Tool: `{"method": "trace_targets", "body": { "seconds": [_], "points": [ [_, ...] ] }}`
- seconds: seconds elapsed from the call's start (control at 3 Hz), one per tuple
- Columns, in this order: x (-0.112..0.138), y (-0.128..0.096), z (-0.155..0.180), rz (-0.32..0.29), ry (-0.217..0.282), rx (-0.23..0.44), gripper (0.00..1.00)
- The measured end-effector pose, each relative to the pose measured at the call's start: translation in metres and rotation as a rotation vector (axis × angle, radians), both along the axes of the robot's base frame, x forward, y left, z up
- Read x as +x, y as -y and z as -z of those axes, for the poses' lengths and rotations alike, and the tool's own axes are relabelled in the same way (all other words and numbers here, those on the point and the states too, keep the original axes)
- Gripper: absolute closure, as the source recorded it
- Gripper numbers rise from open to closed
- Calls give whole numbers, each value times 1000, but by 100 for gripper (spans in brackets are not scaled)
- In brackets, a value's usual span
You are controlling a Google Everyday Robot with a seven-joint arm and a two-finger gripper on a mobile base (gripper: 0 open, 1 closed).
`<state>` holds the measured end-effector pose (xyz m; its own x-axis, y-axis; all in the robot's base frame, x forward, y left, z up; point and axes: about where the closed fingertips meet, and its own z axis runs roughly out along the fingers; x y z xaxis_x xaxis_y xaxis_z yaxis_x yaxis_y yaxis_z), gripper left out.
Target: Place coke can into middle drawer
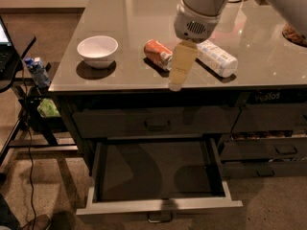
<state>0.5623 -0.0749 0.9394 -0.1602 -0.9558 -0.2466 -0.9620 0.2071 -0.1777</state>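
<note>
The can (pixel 156 53) lies on its side on the counter (pixel 120 13), about midway along the front edge. Its silver end points right and toward the front. The bottle (pixel 218 59) also lies flat, near it on the right, and the bowl (pixel 97 49) stands well apart on the left. The gripper (pixel 177 78) hangs over the counter's front edge, and in this view it overlaps the can's silver end and the gap between can and bottle. I cannot tell how high it is above the counter, nor whether the jaws are spread or pressed together, since they show only as one pale block. The drawer (pixel 158 206) is pulled out below, its dark floor showing.

I judge the can light, with a thin metal wall. It should be stiff enough if full, but a hard squeeze would dent it if empty. Its painted skin looks smooth and probably slippery. Lying down, it will roll from any sideways nudge, and a push along its length could slide it.

The best hold is likely across the round body at mid-length, coming down from above with the jaws set square to its long axis. That keeps the hold off the tapered ends. The bottle is close enough that the jaw on that side needs care.
</note>
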Motion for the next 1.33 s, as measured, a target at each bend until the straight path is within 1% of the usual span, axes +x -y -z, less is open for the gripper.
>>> {"method": "trace_targets", "body": {
  "seconds": [0.33, 0.67, 1.0, 1.33],
  "points": [
    [9, -7, 9, 33, -27, 48, 0],
    [35, -13, 16, 116, -61, 95, 0],
    [62, -18, 21, 172, -87, 122, 0],
    [82, -22, 22, 201, -100, 133, 0]
  ]
}}
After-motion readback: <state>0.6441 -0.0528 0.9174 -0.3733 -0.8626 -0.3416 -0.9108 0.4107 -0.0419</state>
